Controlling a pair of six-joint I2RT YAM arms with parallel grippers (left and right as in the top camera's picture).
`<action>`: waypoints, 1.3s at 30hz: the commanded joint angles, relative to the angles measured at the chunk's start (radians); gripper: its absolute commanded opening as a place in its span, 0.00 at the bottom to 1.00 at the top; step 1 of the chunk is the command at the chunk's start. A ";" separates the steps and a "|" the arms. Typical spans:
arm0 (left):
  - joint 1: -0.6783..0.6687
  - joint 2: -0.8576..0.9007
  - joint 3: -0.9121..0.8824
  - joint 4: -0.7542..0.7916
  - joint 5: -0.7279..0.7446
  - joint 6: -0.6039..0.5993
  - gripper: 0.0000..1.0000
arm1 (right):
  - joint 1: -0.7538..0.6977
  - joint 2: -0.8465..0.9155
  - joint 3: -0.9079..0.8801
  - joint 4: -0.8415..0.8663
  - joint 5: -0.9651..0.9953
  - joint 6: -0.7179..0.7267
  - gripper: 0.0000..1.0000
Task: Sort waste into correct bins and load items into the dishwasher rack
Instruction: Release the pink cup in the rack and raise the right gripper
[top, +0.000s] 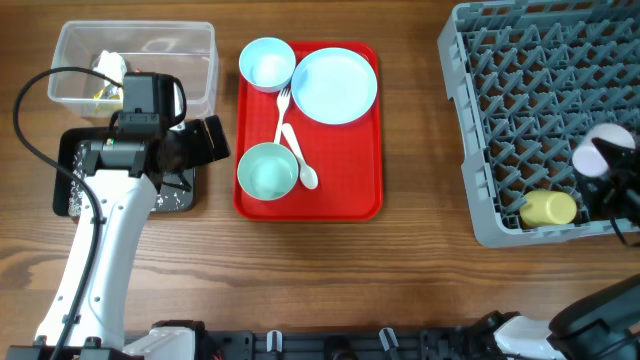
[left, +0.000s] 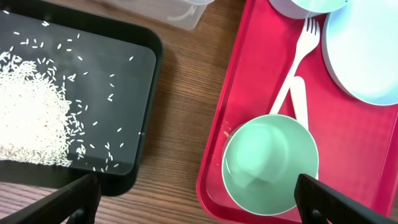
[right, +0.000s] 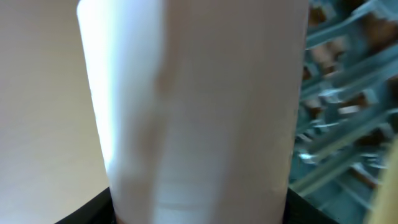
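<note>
My left gripper (top: 195, 145) is open and empty, above the gap between the black tray (top: 70, 190) and the red tray (top: 355, 190). In the left wrist view its fingers (left: 199, 199) spread wide. Loose rice (left: 31, 118) lies in the black tray (left: 149, 112). The near mint-green bowl (left: 270, 165), white fork (left: 298, 56), spoon (left: 300, 102) and plate (left: 367, 50) sit on the red tray. My right gripper (top: 608, 185) is shut on the white cup (top: 598, 152) over the grey rack (top: 480, 150). The cup (right: 199, 112) fills the right wrist view. A yellow cup (top: 548, 208) lies in the rack.
The clear tub (top: 135, 30) at the far left holds white tissue (top: 110, 65) and a yellow wrapper (top: 100, 95). A pale-blue bowl (top: 267, 62) sits at the red tray's far left corner. Bare wood separates the red tray and the rack.
</note>
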 joint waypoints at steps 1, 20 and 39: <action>0.005 0.008 0.008 -0.005 -0.002 -0.002 1.00 | 0.014 0.015 0.005 0.050 -0.083 0.156 0.45; 0.005 0.008 0.008 -0.021 -0.003 -0.002 1.00 | 0.012 0.015 -0.128 0.131 -0.045 0.218 0.51; 0.005 0.008 0.008 -0.040 -0.003 -0.002 1.00 | -0.027 0.015 -0.158 0.199 -0.057 0.240 0.75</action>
